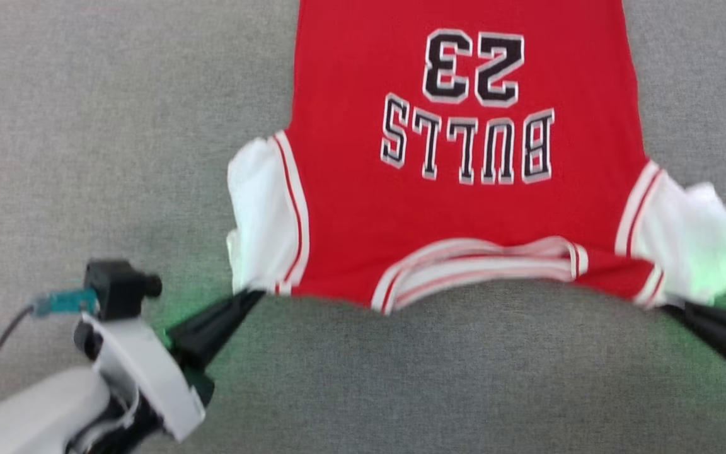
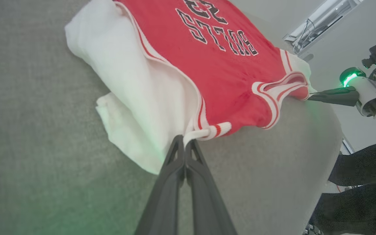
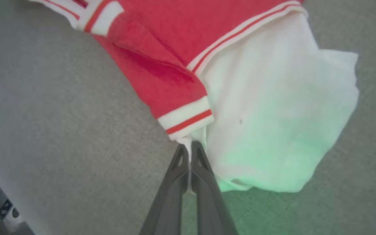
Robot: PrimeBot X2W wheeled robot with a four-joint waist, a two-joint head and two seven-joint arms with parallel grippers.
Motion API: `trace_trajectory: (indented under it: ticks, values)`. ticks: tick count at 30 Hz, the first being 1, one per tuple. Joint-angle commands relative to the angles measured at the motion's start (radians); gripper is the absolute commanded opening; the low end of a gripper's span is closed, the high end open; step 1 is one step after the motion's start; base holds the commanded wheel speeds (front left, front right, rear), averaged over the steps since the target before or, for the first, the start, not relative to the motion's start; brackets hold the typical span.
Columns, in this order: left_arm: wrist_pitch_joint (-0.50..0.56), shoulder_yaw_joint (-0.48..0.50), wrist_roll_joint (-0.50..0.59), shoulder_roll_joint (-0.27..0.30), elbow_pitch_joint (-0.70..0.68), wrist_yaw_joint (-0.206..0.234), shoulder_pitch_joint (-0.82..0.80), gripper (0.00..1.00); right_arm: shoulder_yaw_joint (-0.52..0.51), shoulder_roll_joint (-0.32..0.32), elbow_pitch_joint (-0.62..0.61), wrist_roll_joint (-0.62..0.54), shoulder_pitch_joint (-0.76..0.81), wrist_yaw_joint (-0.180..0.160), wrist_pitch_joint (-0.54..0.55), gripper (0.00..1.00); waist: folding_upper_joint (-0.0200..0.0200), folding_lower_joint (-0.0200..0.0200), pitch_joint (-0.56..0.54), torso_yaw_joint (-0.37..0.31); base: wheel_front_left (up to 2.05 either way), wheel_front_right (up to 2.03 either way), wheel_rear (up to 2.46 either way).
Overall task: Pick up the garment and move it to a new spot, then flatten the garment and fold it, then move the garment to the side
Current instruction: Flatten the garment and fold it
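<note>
Seen from the head view, the garment [image 1: 464,208] lies chest-up on the grey cloth surface [image 1: 86,126]. Its print [image 1: 467,135] is upside down to the robot, the collar [image 1: 476,265] is nearest it, and the hem runs off the top edge. The left gripper [image 1: 251,295] has its 2 fingers pressed together on the shoulder corner beside the left-hand sleeve [image 1: 259,202]. The right gripper [image 1: 668,308] meets the opposite corner under the right-hand sleeve [image 1: 694,239]. Both sleeves sit bunched, and the collar sags in a slack curve between the 2 grips. In the left wrist view, the left gripper [image 2: 185,141] is closed on the striped trim [image 2: 212,130] at that shoulder, with white sleeve cloth doubled over just beside it, and the other gripper's tip touches the far corner. In the right wrist view the right gripper [image 3: 190,147] is clamped on a pinch of white cloth just below the striped band [image 3: 188,119], with a red crease running up from there. I'd judge this to be the flattening step. Draw the 2 corners apart evenly until the collar line goes straight, stay low over the surface, and pull gently, since so thin a pinch of soft cloth could slip out. The sleeves will likely need spreading afterwards.
</note>
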Motion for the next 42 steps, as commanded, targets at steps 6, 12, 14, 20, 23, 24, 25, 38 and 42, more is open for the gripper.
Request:
trace_trajectory:
  ticks: [6,12,14,20,23,24,25,38,42]
  values:
    - [0.017,-0.042,-0.039,0.077,-0.07,0.016,0.119,0.0,-0.067,-0.04,-0.104,0.011,0.176,-0.002,0.073,0.0,-0.0001,0.0,0.004,0.002,0.0,0.0,0.0]
    - [0.016,-0.05,-0.052,0.122,-0.167,0.061,0.179,0.0,-0.167,-0.048,-0.157,0.004,0.306,-0.002,0.103,0.0,-0.0001,0.0,0.015,0.007,0.0,0.0,0.0]
    - [0.018,-0.047,-0.052,0.112,-0.182,0.066,0.182,0.0,-0.204,-0.036,-0.16,-0.016,0.334,-0.002,0.113,0.0,-0.0001,0.0,0.016,0.01,0.0,0.0,0.0]
    - [0.029,-0.047,-0.03,0.06,-0.162,0.075,0.15,0.0,-0.282,0.021,-0.161,-0.12,0.382,-0.002,0.175,0.0,-0.0001,0.0,0.017,0.013,0.0,0.0,0.0]
    - [0.051,-0.052,-0.026,0.02,-0.128,0.074,0.137,0.0,-0.299,0.065,-0.156,-0.179,0.388,-0.002,0.21,0.0,-0.0001,0.0,0.021,0.012,0.0,0.0,0.0]
    - [0.057,-0.052,-0.027,0.006,-0.114,0.073,0.13,0.0,-0.301,0.083,-0.153,-0.195,0.388,-0.002,0.22,0.0,-0.0001,0.0,0.022,0.011,0.0,0.0,0.0]
    - [0.068,-0.055,-0.024,-0.008,-0.094,0.071,0.125,0.0,-0.301,0.1,-0.15,-0.209,0.386,-0.002,0.228,0.0,-0.0001,0.0,0.023,0.01,0.0,0.0,0.0]
    - [0.088,-0.073,0.001,-0.088,0.028,0.047,0.137,0.0,-0.443,0.092,-0.282,-0.135,0.43,-0.001,0.249,1.0,-0.0001,0.0,0.015,-0.021,0.0,0.0,0.0]
    - [0.078,-0.071,0.015,-0.086,0.001,0.049,0.133,0.0,-0.563,-0.016,-0.367,-0.019,0.431,-0.001,0.288,1.0,-0.0001,0.0,0.011,-0.013,0.0,0.0,0.0]
